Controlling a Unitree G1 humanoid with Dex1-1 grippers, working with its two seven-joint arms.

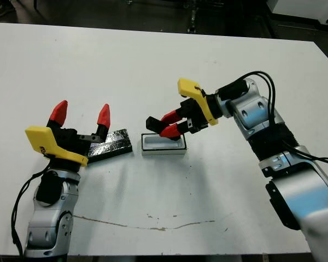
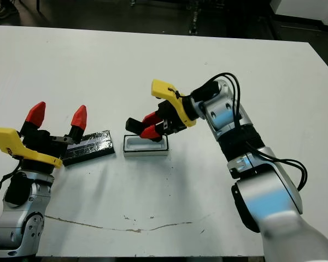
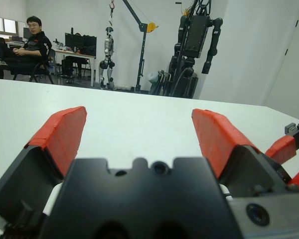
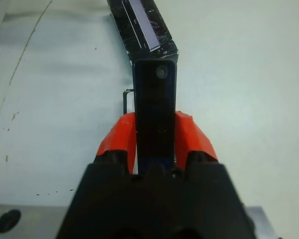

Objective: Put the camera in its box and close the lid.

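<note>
We could read no writing anywhere. Our right gripper (image 1: 168, 123) pinched the camera (image 4: 155, 107) over the box (image 1: 163, 145), its long axis pointing toward our left. The lid (image 1: 110, 144) lay just beside the box. Our left gripper (image 1: 81, 113) stood spread wide, holding nothing.

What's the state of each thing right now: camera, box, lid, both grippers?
Camera: clamped in the right gripper, held above the box, not in it.
Box: open, nothing inside.
Lid: off, flat on the table left of the box.
Right gripper: shut on the camera.
Left gripper: open, holding nothing.
</note>
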